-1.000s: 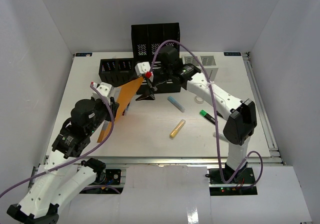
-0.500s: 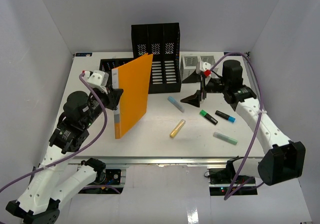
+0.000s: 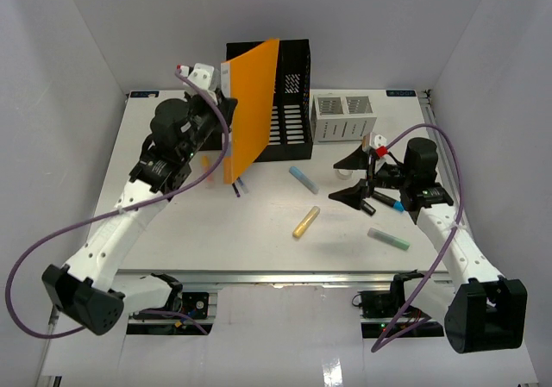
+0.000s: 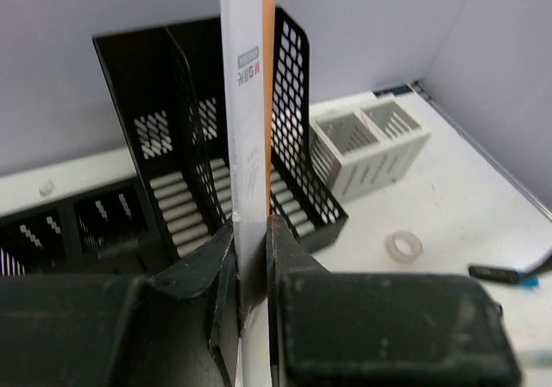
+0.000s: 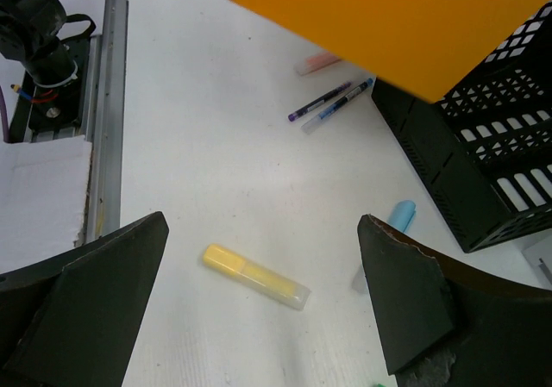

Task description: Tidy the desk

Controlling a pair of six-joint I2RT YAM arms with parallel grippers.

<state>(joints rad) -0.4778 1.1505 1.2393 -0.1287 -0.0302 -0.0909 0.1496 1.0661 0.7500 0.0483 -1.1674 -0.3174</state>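
Observation:
On the white desk (image 3: 216, 240) my left gripper (image 3: 221, 104) is shut on the spine of an orange folder (image 3: 253, 109). It holds the folder upright, off the desk, in front of the black file holder (image 3: 291, 102). In the left wrist view the fingers (image 4: 285, 249) clamp the folder's white spine (image 4: 246, 120), which lines up with the file holder's slots (image 4: 172, 128). My right gripper (image 3: 354, 178) hangs open over the right side of the desk, with nothing between its fingers. In the right wrist view the gripper (image 5: 261, 223) is above a yellow highlighter (image 5: 256, 277).
Loose on the desk lie a yellow highlighter (image 3: 305, 221), a light blue one (image 3: 303, 179), a teal one (image 3: 388, 238), a blue-capped marker (image 3: 390, 203) and pens (image 3: 238, 188). A white mesh organizer (image 3: 343, 117) stands at the back right, with a tape ring (image 4: 404, 246) near it.
My left arm has lifted the orange folder and carried it back and right to the file holder. My right arm has drawn away to the right and toward the front, still open.

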